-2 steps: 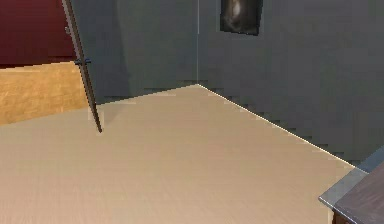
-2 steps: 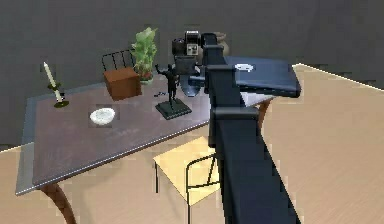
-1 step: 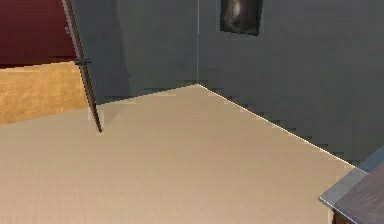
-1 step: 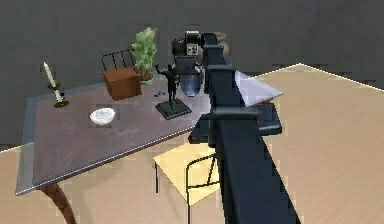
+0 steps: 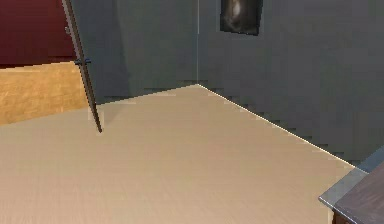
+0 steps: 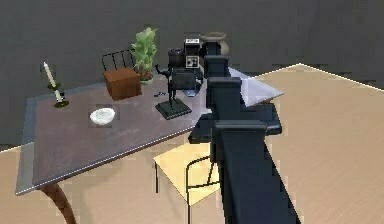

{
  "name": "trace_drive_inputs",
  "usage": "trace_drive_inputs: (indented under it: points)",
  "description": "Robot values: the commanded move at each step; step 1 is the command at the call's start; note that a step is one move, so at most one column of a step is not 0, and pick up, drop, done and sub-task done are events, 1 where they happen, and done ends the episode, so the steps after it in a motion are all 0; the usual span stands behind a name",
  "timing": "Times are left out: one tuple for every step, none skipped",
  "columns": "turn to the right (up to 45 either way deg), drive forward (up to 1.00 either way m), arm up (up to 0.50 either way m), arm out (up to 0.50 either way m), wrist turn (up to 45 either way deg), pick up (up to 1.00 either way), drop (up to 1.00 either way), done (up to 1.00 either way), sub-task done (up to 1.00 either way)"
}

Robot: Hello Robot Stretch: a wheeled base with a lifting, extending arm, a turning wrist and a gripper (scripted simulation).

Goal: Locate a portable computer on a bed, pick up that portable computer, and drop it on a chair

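Beige floor [image 5: 180, 160] runs to an open dark door [image 5: 84, 70]. The search is in hand, and I cannot tell where the portable computer lies. Over the grey table [image 6: 60, 130] and pale wooden chair [image 6: 180, 160], whether the gripper's [image 6: 180, 68] jaws grip anything cannot be told. Next, drive on to seek a bed.

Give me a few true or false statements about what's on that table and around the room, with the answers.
1. A candle stands on the table. True.
2. The plant stands on the floor. False: it stands on the table, beside a brown box.
3. A picture hangs on the wall in the forward view. True.
4. The white dish rests on the chair. False: it lies on the table; the chair stands at the table's near edge.
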Motion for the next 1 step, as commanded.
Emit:
trace_drive_inputs:
  points:
    - [0.0, 0.0, 0.0, 0.0, -45.0, 0.0, 0.0, 0.0, 0.0]
